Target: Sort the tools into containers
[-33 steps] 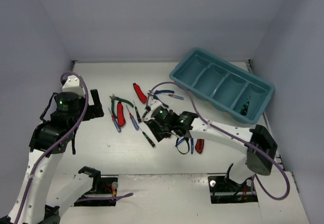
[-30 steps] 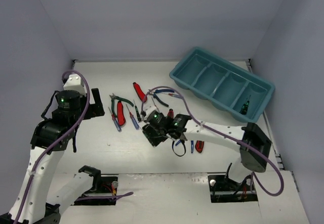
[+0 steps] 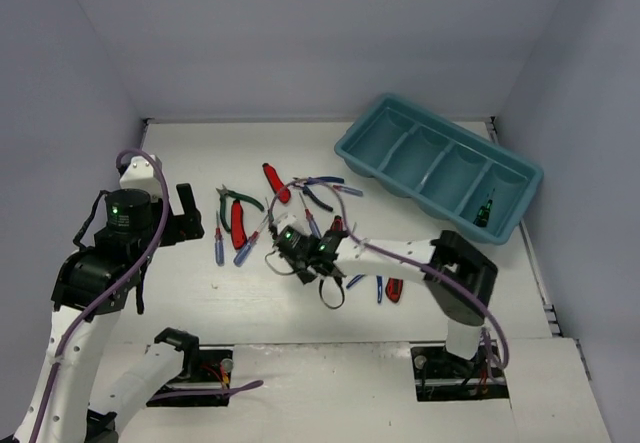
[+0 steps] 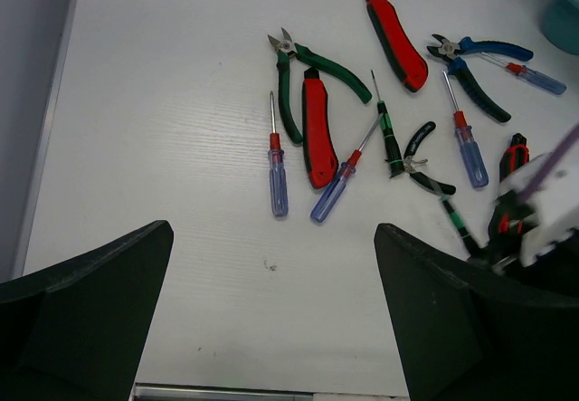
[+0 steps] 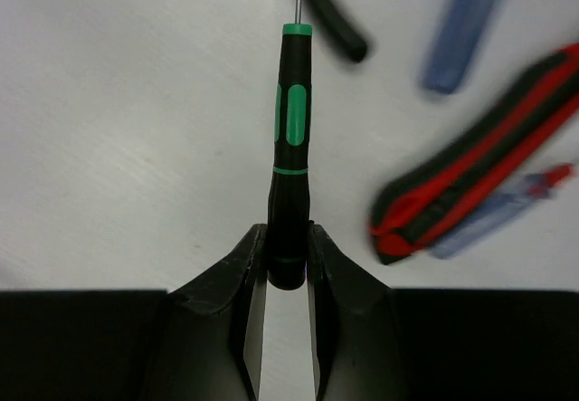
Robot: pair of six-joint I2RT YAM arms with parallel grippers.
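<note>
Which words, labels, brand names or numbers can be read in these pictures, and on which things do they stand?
None can be read. The red-handled knife, the blue-handled screwdriver, the green-black screwdriver and the teal tray show no print, label or number that I can make out.

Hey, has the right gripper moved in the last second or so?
Yes. The right gripper, shut on a green-black screwdriver, has shifted left across the table, farther from the teal tray.

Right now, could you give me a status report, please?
Right end effector shut on green-black screwdriver. Left end effector open, empty. Red utility knife lies close beside.
</note>
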